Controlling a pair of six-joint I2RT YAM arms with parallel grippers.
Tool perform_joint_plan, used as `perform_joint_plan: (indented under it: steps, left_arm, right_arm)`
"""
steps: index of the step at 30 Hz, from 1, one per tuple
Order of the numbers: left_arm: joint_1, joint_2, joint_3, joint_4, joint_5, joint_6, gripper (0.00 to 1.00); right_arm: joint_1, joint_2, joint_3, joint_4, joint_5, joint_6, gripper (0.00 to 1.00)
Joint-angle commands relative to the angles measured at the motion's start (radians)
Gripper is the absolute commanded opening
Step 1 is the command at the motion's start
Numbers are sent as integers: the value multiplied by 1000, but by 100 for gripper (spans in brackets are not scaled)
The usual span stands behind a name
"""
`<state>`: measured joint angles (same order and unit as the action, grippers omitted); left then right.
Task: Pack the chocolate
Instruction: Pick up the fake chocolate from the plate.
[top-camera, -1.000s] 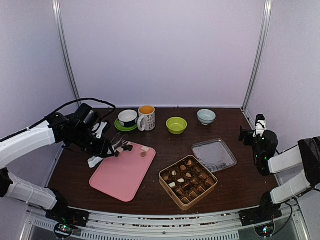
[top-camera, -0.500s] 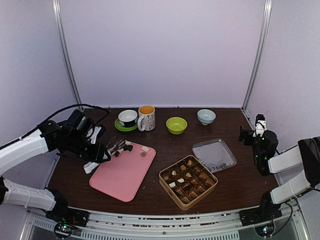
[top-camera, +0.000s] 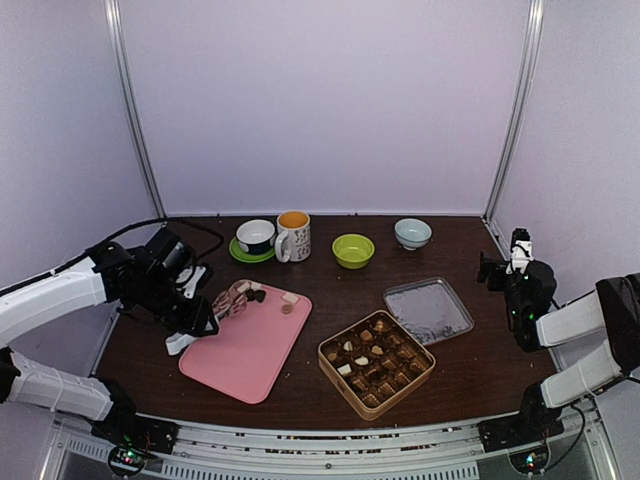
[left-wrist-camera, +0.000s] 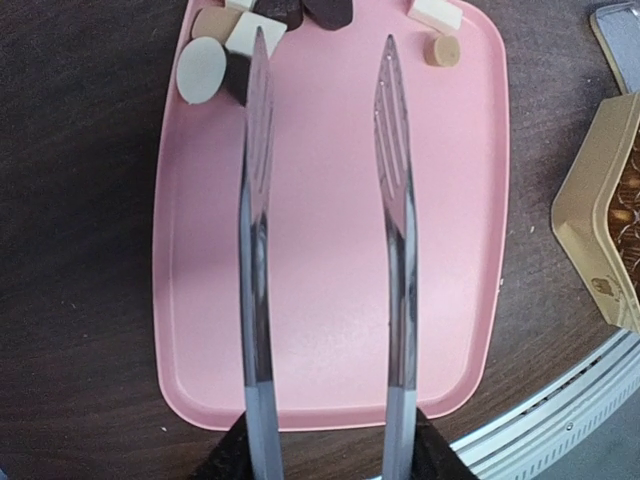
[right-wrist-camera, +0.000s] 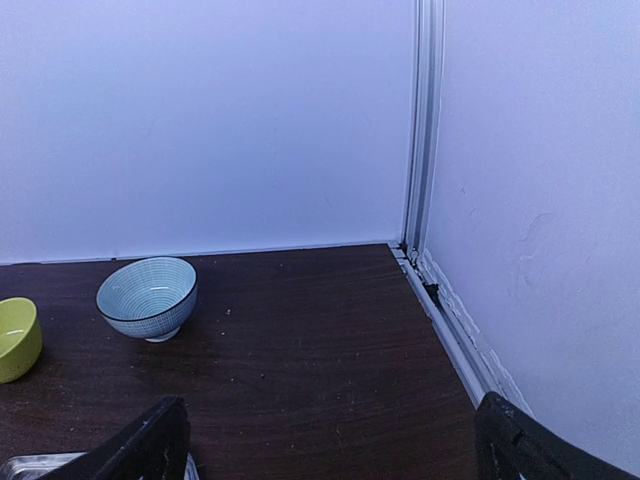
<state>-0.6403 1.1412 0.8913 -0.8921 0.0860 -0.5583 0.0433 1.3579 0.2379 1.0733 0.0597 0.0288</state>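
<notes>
On the dark table (top-camera: 480, 370), a pink tray (top-camera: 240, 350) lies front left. An open gold tin (top-camera: 341, 387) sits just right of it, with a silvery lid (top-camera: 428, 310) beyond the tin. The left gripper (top-camera: 198, 316) pinches metal tongs (left-wrist-camera: 255, 250), whose 2 blades stand apart over the tray. Their tips are near loose chocolate (left-wrist-camera: 250, 30) clustered at the tray's far end, and more pieces partly fill the tin. The right gripper (right-wrist-camera: 335, 440) hangs near the table's right edge, jaws spread wide.
</notes>
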Motion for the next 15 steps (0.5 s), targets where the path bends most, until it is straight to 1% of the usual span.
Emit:
perform_joint_plan:
  steps: [1,5,12,15]
  left_arm:
    - [11,31,34,-12,-49,34,45]
    - [13,78,37,6,-66,50,46]
    - [41,191,76,55,-70,56,44]
    - [47,241,104,52,-81,58,43]
  right_arm:
    - [-3,1,13,14,-4,-4,100]
    - [-3,1,13,14,-4,-4,100]
    - [-3,1,12,14,-5,-3,100]
    - [-3,1,13,14,-4,-3,100]
